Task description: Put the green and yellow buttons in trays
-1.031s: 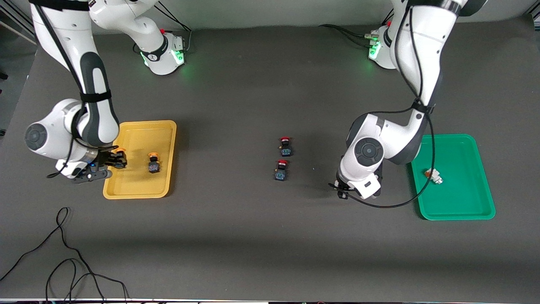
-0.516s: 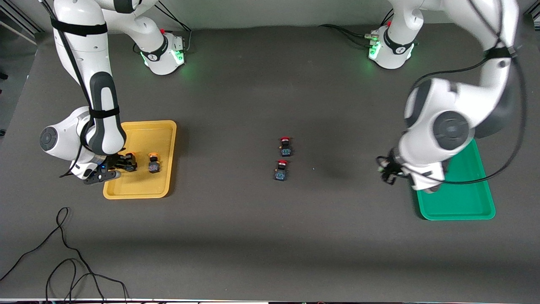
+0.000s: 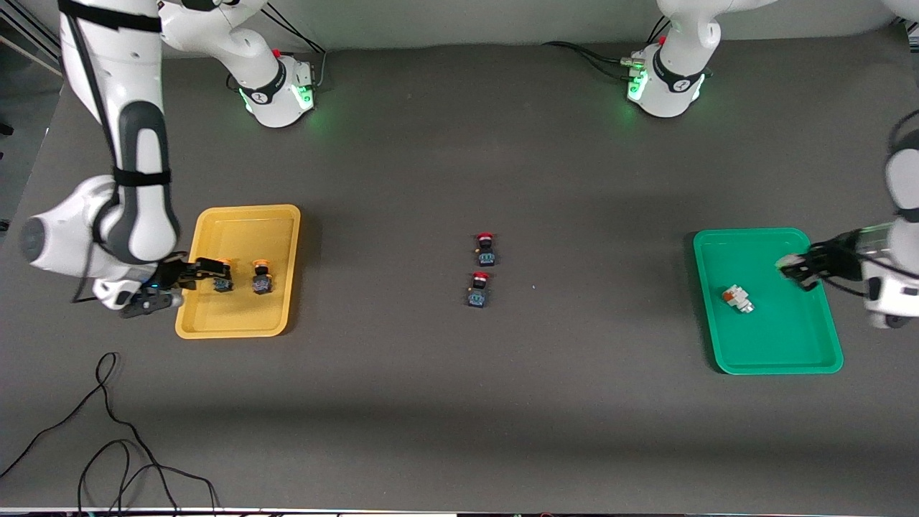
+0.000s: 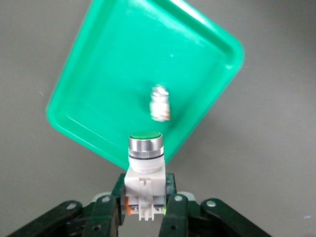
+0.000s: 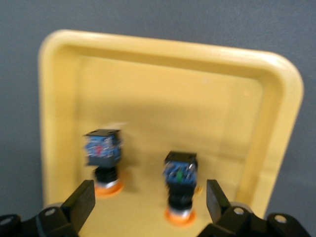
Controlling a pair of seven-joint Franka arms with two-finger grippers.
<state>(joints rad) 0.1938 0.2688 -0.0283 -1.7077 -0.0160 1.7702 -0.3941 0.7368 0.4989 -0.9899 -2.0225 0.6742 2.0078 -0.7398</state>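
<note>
The yellow tray (image 3: 237, 319) holds two orange-yellow capped buttons, one (image 3: 260, 278) beside the other (image 3: 222, 282). My right gripper (image 3: 207, 270) is open and empty just over the tray's edge, beside the nearer button. In the right wrist view both buttons (image 5: 102, 158) (image 5: 180, 185) lie on the tray (image 5: 163, 79) ahead of the open gripper (image 5: 150, 197). My left gripper (image 3: 795, 267) is shut on a whitish green-tipped button (image 4: 144, 163) over the green tray (image 3: 772, 345). A second whitish button (image 3: 737, 298) lies in that tray and also shows in the left wrist view (image 4: 159, 102).
Two red-capped black switches (image 3: 486, 248) (image 3: 479, 289) stand mid-table. Black cables (image 3: 108, 445) loop on the table nearest the front camera, at the right arm's end.
My left arm swung from mid-table to over the green tray, carrying the green button. My right gripper let go of the second yellow button in the yellow tray and drew back a little.
</note>
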